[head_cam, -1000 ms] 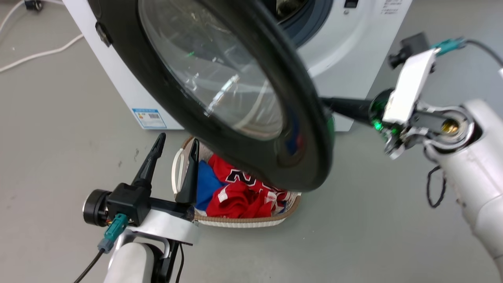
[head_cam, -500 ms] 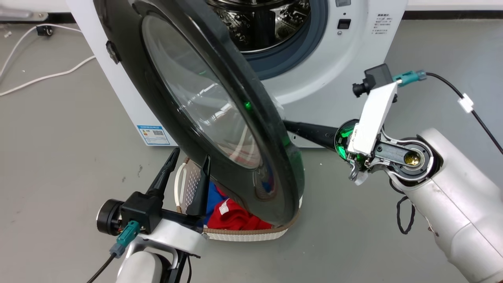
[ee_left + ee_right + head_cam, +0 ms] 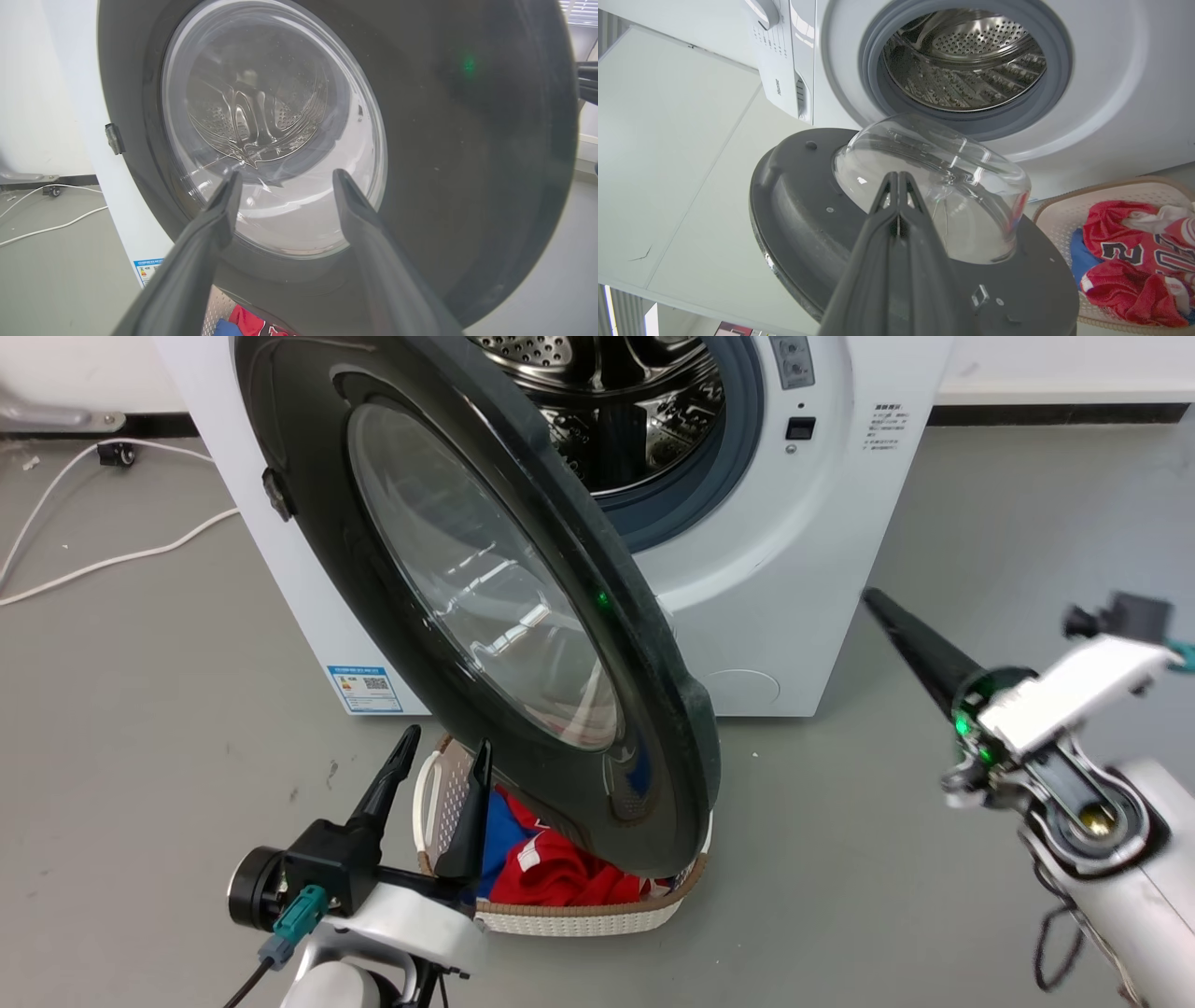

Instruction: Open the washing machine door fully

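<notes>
Right end effector apart from door

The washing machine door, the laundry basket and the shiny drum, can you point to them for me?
washing machine door (image 3: 485, 607): head view, on its clear glass window.
laundry basket (image 3: 579, 919): head view, on its white front wall.
drum (image 3: 966, 74): right wrist view, on its holey steel inside.

Grey floor all round, smooth w/ faint scuffs. White cable lies on it, well beyond & left of left claw. White wall w/ dark skirting at its foot runs far beyond right claw. Light even, soft.
</notes>
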Motion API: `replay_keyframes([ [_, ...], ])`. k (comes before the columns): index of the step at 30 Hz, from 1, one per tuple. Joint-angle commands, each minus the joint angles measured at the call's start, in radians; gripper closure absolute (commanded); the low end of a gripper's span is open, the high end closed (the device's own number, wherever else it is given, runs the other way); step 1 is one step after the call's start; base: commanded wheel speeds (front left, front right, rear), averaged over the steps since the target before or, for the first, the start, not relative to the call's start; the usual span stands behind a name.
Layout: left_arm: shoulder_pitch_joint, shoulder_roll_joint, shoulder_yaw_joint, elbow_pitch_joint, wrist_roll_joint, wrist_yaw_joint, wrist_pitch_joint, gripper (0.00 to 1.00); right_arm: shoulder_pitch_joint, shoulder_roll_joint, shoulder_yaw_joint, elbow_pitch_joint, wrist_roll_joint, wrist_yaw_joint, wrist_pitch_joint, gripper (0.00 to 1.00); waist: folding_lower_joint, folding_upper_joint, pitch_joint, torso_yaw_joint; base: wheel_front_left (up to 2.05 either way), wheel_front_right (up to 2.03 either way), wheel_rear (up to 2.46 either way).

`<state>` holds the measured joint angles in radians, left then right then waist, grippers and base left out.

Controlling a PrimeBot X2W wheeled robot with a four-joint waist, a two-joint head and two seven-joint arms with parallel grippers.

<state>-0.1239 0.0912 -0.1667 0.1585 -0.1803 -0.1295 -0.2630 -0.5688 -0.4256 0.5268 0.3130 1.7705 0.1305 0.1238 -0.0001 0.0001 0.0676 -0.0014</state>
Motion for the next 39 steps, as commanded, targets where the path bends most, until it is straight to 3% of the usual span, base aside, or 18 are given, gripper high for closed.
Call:
replay_keyframes([
  [1,0.011,0.004,0.003,0.001,-0.002,-0.002,-0.003,0.0,0.034,-0.016,-0.011,-0.015,-0.006,0.0,-0.03,0.84,0.0001,-0.0001,-0.005,-0.003,0.0,0.0,0.0],
  [2,0.017,0.004,0.005,0.003,-0.003,-0.002,-0.003,0.0,0.066,-0.027,-0.024,-0.031,-0.012,0.0,-0.07,0.58,0.0001,-0.0001,-0.009,-0.005,0.0,0.0,0.0],
  [3,0.021,0.005,0.006,0.005,-0.003,-0.002,-0.003,0.0,0.096,-0.04,-0.035,-0.048,-0.017,0.0,-0.105,0.24,0.0001,-0.0001,-0.012,-0.007,0.0,0.0,0.0],
  [4,0.022,0.006,0.01,0.006,-0.003,-0.002,-0.003,0.0,0.122,-0.056,-0.046,-0.058,-0.034,0.0,-0.146,0.0,0.0001,-0.0001,-0.015,-0.009,0.0,0.0,0.0],
  [9,0.037,0.011,0.017,0.019,-0.006,-0.002,-0.003,0.0,0.247,-0.124,-0.054,-0.068,-0.177,0.0,-0.339,0.0,0.0001,-0.0001,-0.039,-0.015,0.0,0.0,0.0],
  [13,0.045,0.013,0.025,0.02,0.003,-0.002,-0.003,0.0,0.295,-0.134,-0.099,-0.01,-0.394,0.0,-0.385,0.0,0.0001,-0.0001,-0.053,-0.021,0.0,0.0,0.0],
  [15,0.051,0.014,0.03,0.021,0.003,-0.002,-0.003,0.0,0.307,-0.116,-0.185,0.015,-0.559,0.0,-0.388,0.0,0.0001,-0.0001,-0.058,-0.025,0.0,0.0,0.0],
  [20,0.054,0.015,0.044,0.018,0.009,-0.002,-0.003,0.0,0.388,0.012,-0.423,-0.039,-1.08,0.0,-0.387,0.0,0.0001,-0.0001,-0.06,-0.029,0.0,0.0,0.0],
  [25,0.036,0.012,0.062,0.012,0.016,-0.002,-0.003,0.0,0.501,0.163,-0.569,-0.223,-1.452,0.0,-0.325,0.0,0.0001,-0.0001,-0.051,-0.023,0.0,0.0,0.0],
  [30,0.033,0.011,0.075,0.012,0.022,-0.001,-0.003,0.0,0.599,0.279,-0.603,-0.368,-1.625,0.0,-0.251,0.0,0.0001,-0.0001,-0.045,-0.019,0.0,0.0,0.0],
  [39,0.055,0.011,0.072,0.036,0.024,-0.001,-0.003,0.0,0.671,0.346,-0.585,-0.348,-1.689,0.0,-0.252,0.0,0.0001,-0.0001,-0.064,-0.02,0.0,0.0,0.0],
])
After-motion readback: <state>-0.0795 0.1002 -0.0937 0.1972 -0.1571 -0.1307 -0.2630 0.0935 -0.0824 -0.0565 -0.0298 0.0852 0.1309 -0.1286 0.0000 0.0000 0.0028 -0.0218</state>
